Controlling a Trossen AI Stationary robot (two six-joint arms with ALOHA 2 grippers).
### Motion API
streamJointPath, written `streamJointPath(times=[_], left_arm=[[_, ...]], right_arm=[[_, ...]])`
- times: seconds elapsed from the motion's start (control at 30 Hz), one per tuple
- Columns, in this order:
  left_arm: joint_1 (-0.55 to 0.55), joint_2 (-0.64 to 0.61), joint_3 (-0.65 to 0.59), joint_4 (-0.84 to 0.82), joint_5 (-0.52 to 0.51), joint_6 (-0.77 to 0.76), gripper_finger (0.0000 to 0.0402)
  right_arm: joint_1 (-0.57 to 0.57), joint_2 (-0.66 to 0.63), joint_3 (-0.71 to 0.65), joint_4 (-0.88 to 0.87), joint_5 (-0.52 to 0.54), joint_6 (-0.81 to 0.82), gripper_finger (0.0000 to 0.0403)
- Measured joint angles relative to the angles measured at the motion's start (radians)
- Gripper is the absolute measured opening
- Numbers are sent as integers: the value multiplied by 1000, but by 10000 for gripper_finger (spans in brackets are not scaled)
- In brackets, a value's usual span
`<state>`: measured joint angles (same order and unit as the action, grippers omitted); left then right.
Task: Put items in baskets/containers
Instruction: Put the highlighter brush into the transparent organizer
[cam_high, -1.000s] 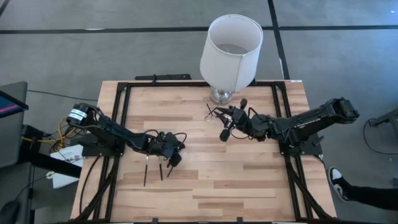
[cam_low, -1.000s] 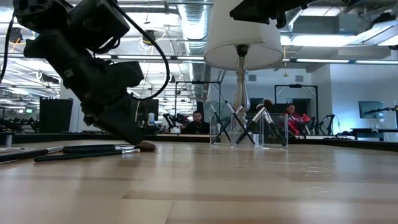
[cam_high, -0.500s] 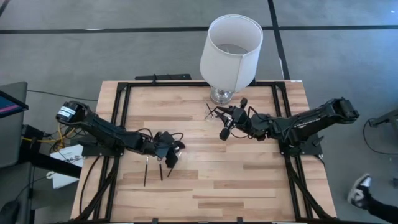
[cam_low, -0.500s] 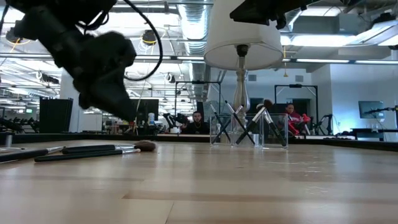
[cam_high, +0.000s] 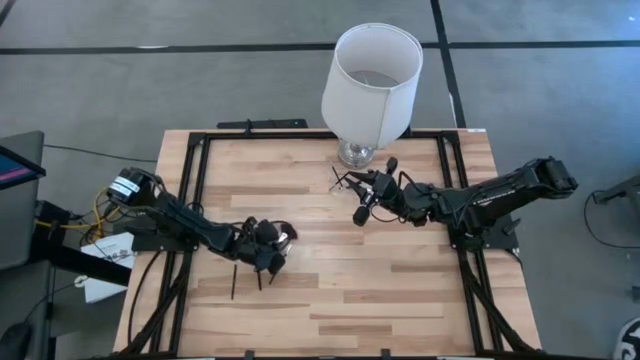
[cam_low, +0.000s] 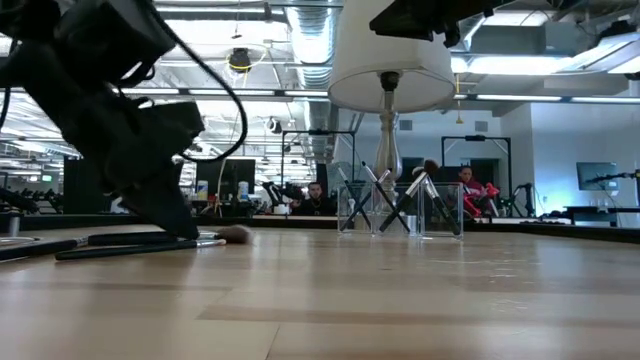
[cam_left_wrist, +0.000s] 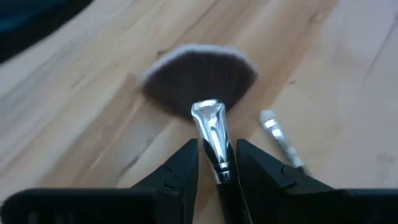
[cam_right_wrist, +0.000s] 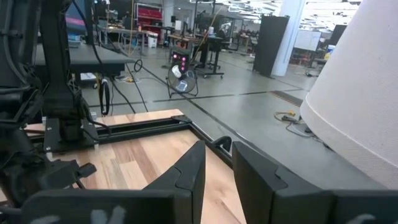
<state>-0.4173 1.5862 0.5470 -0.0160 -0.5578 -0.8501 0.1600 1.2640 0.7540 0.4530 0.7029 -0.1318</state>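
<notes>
Three slim dark makeup brushes (cam_high: 250, 275) lie flat on the wood near the table's left side; in the low view they show as dark handles (cam_low: 130, 241). One is a fan brush whose wide head (cam_left_wrist: 199, 74) rests on the table. My left gripper (cam_high: 268, 250) is down on them, part open around the fan brush. A second brush tip (cam_left_wrist: 280, 140) lies beside it. The clear tray (cam_low: 400, 210) stands by the lamp base, with several brushes leaning crossed inside. My right gripper (cam_high: 358, 212) hovers near the tray (cam_high: 345, 183), fingers nearly together with nothing between them. My left gripper has the fan brush between its two fingers at the silver ferrule (cam_left_wrist: 216, 146), just behind the fan head. The fingers slant down from above and lie along the handle. The fan head and the handle stay on the table.
A big white lampshade on a glass base (cam_high: 372, 80) stands at the table's far edge, close to the tray. A black frame (cam_high: 200, 170) runs along the table's sides. Bare wood (cam_high: 380, 290) fills the middle and near part. People sit in the room behind (cam_low: 315, 195).
My left gripper rose off the table and drew toward the left edge, then came back down onto the brushes. The brushes have kept their places on the wood.
</notes>
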Motion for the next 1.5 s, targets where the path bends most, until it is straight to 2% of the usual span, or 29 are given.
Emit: streamJointPath(times=[0.23, 0.37, 0.43, 0.57, 0.7, 0.83, 1.0, 1.13, 1.27, 1.4, 1.5], left_arm=[[1, 51, -83, 98, -84, -3, 94], [1, 76, -115, 210, -133, 13, 64], [2, 75, -122, 241, -146, 42, 46], [14, 39, -130, 246, -189, 68, 46], [39, -65, -127, 266, -243, 127, 46], [79, -187, -128, 334, -252, 285, 47], [133, -302, -126, 451, -188, 521, 49], [184, -335, -125, 473, -134, 604, 50], [230, -326, -125, 493, -123, 658, 51], [266, -310, -125, 514, -129, 723, 51], [275, -284, -125, 559, -131, 767, 52]], right_arm=[[-1, 0, 0, -1, 0, 0, 73], [-6, 0, 0, -3, 0, 0, 73], [-6, 0, 0, -3, 0, 0, 73], [-6, 0, 0, -4, -21, 4, 73], [-17, 0, 0, -14, -168, 72, 73], [-37, 3, 0, -48, -351, 175, 73], [-20, 114, 0, -41, -400, 190, 73], [-38, 235, 2, 86, -463, 187, 86], [-89, 344, 33, 93, -579, 309, 119], [-135, 453, 58, 142, -558, 441, 161], [-169, 534, 72, 254, -515, 551, 186]])
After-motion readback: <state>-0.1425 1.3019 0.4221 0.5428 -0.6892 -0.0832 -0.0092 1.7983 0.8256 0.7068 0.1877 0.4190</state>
